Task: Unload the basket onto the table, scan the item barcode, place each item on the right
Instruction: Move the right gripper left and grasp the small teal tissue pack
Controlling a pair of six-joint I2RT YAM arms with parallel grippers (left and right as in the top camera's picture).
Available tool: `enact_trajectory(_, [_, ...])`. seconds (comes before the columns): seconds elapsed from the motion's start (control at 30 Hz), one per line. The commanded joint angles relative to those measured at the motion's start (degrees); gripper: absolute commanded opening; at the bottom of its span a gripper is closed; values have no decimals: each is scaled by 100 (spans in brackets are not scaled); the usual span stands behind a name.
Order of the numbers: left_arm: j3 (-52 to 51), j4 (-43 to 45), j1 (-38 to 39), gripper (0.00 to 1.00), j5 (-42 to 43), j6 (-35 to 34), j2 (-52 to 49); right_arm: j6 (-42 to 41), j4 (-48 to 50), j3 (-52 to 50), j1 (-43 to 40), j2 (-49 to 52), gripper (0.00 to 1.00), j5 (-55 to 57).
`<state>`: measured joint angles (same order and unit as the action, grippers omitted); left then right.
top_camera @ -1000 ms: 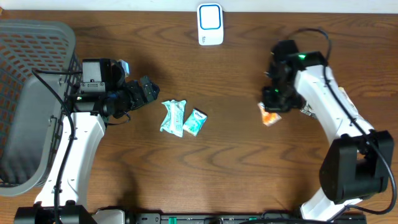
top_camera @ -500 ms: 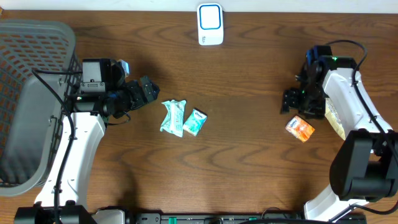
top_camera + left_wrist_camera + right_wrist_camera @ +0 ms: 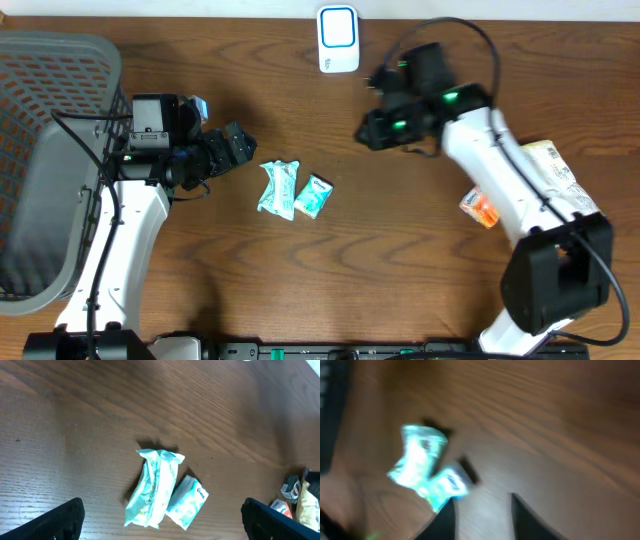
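Teal packets (image 3: pixel 290 190) lie mid-table, touching each other, well apart from scanner (image 3: pixel 338 40). Right gripper (image 3: pixel 368 130) hangs between packets and scanner, fingers slightly apart, empty; its wrist view is blurred. Risk: the narrow gap shoves packets or grabs both. Left gripper (image 3: pixel 240 148) is spread wide, empty, just beside them, so the arms could clash.

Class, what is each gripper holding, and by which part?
Nothing. The left gripper is open and empty beside the teal packets; the right gripper has only table between its jaws.
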<state>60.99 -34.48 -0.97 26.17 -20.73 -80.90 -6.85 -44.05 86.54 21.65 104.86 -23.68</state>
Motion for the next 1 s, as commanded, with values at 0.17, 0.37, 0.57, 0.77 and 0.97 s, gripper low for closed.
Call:
enact_trajectory(0.17, [-17,0,-24,99,-33,79,-4,-1370,623,-31,1080,905,1,105])
enact_trajectory(0.37, [-17,0,-24,99,-33,79,-4,-1694,769,-31,1384,1462,1,-7])
enact_trajectory(0.57, [-17,0,-24,99,-31,79,-4,-1690,734,-31,1427,1569,1,-42])
enact_trajectory(0.77, [-17,0,-24,99,-33,79,-4,-1471,98,-31,1320,1569,1,597])
enact_trajectory(0.97, [-17,0,-24,99,-33,79,-4,-1224,-625,-31,1010,1569,1,1064])
